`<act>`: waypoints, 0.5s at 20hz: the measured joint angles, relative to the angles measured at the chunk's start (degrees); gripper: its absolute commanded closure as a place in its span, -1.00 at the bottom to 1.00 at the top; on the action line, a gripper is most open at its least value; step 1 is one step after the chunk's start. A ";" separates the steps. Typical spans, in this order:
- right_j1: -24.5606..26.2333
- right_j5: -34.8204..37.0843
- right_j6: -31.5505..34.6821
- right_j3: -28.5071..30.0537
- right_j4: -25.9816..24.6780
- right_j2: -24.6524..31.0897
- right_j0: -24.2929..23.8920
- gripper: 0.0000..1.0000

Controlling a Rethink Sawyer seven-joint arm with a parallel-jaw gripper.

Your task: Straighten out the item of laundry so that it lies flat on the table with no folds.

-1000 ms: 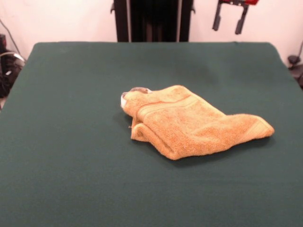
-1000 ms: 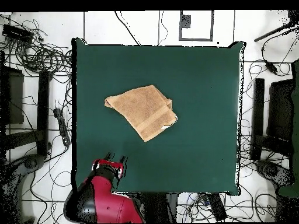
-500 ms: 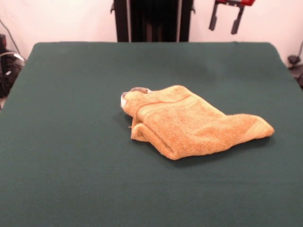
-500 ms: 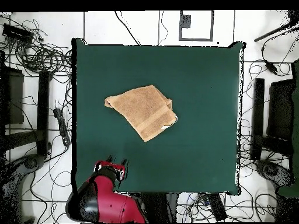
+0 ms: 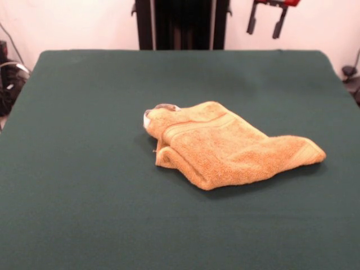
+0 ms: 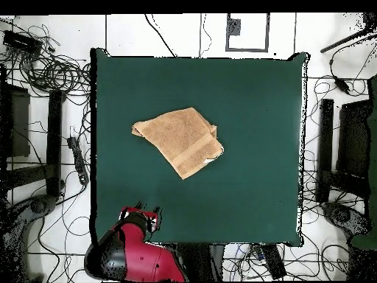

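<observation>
I see the towel [image 5: 225, 146] lying near the middle of the green table [image 5: 84, 169], folded over on itself — its woven band runs along the top layer, and a small white tag [image 5: 147, 119] shows at its left end. My gripper [image 5: 262, 25] hangs above the table's far edge, well apart from the towel, its two fingers spread with nothing between them.
</observation>
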 measured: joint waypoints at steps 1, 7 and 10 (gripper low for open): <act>-0.22 0.72 0.00 0.00 -0.45 0.12 -0.36 -1.00; -0.64 2.20 0.00 0.00 -3.49 2.50 -4.17 -1.00; -0.65 2.31 0.00 -0.02 -5.61 4.46 -7.32 -1.00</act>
